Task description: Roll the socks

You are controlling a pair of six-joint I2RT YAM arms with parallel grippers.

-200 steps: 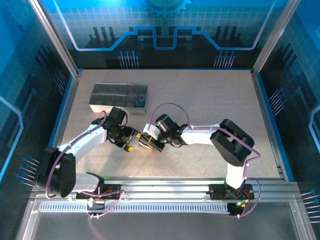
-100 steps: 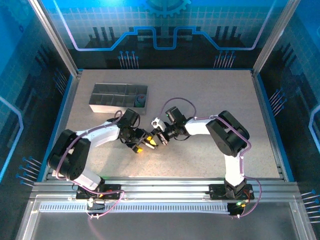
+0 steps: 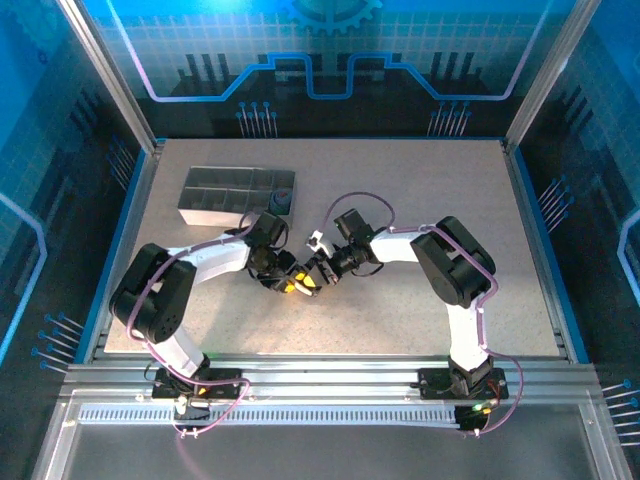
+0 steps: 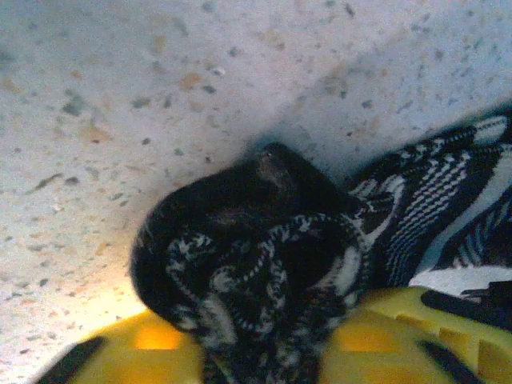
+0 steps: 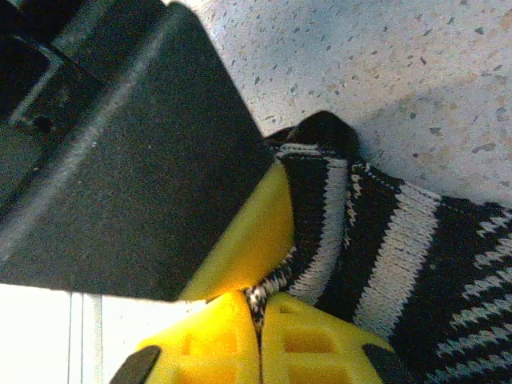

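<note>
Left hand (image 4: pixel 256 346) clamps the sock's (image 4: pixel 264 240) bunched end, right hand (image 5: pixel 258 316) pinches its edge, both near the tray (image 3: pixel 215 216) — probably to keep the roll taut.

You'll find the tray (image 3: pixel 195 214) at the table's (image 3: pixel 420 200) far left, with a bundle (image 3: pixel 283 201) in its right-end compartment. Nearer you, just in front of that end, the left gripper (image 3: pixel 292 286) and right gripper (image 3: pixel 318 273) meet tip to tip, left of the table's middle. The sock (image 4: pixel 272 248) lies on the table between them, caught in both sets of fingers.
</note>
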